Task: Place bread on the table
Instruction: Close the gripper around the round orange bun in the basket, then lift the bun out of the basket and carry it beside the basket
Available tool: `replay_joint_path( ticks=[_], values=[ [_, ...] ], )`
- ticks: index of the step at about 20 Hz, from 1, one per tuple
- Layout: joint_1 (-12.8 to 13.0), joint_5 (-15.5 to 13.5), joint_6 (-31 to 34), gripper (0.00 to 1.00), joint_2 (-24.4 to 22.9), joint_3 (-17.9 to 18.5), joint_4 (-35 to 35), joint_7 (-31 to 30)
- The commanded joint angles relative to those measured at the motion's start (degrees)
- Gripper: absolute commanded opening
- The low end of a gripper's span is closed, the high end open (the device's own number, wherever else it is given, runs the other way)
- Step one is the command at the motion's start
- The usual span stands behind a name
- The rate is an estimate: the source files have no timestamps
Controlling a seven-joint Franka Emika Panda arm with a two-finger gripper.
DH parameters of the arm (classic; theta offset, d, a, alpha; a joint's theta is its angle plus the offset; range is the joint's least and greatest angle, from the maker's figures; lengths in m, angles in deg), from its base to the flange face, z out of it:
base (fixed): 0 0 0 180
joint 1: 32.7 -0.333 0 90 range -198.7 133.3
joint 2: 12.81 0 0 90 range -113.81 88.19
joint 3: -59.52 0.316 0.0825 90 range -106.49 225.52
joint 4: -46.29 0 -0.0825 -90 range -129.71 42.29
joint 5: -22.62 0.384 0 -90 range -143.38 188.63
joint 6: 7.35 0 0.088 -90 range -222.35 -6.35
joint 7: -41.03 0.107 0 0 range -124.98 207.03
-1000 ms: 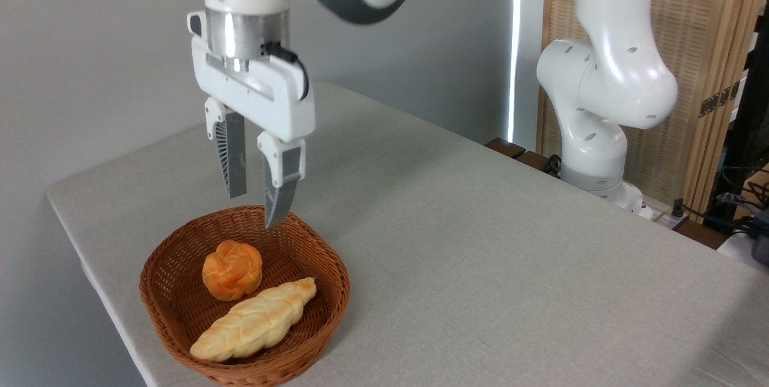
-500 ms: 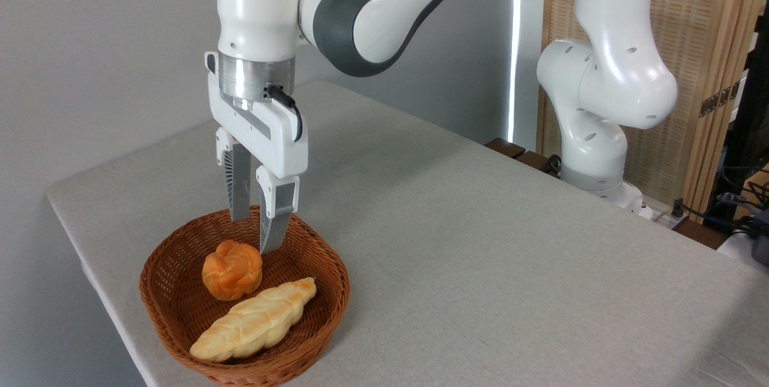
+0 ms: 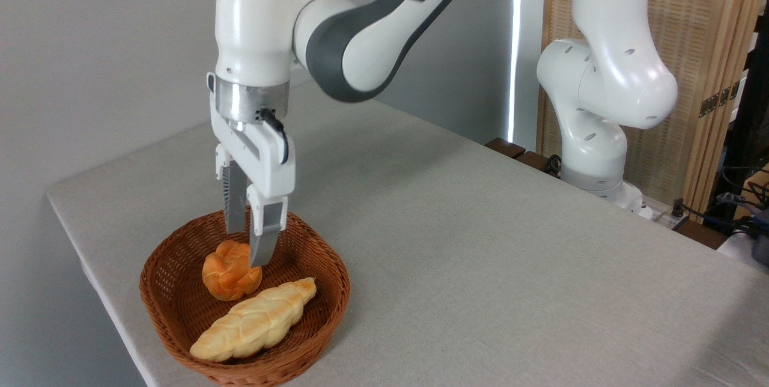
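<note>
Arm reaches in from 1 o'clock, wrist vertical, gripper pointing straight down w/ fingers parted, tips just above the bread. Bread: small round orange knotted bun, inside wicker basket at table 8 o'clock corner, just behind pale braided loaf.

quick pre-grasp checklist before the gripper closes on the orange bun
1. Gripper open: ok, a gap shows between the fingers.
2. Gripper over the bun: ok, the tips are at its top.
3. Fingers straddling the bun: cannot tell from this single view.
4. Long loaf clear of the fingers: ok, it lies in front of the bun.
5. Basket rim clear of the fingers: ok.
6. Bare table available for placing: ok.
</note>
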Motion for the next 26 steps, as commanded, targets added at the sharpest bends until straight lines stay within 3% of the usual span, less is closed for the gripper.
replay_joint_path(
  ticks=[1,6,11,12,14,15,17,26],
  values=[
    [0.0,0.2,-4.2,1.00,2.7,-1.1,-0.5,0.2],
    [0.0,0.2,-8.4,1.00,5.0,-1.8,-0.5,0.3],
    [0.0,0.3,-8.5,0.97,5.0,-1.8,-0.5,0.3],
    [0.0,0.3,-8.5,0.91,5.0,-1.9,-0.5,0.4],
    [0.0,0.3,-8.5,0.67,5.0,-1.9,-0.5,0.9],
    [0.0,0.4,-8.5,0.51,5.0,-1.9,-0.5,1.0],
    [0.0,0.4,-8.5,0.34,5.0,-1.9,-0.5,1.1],
    [0.0,0.3,-8.4,0.32,4.8,-1.9,-0.5,1.6]
  ],
)
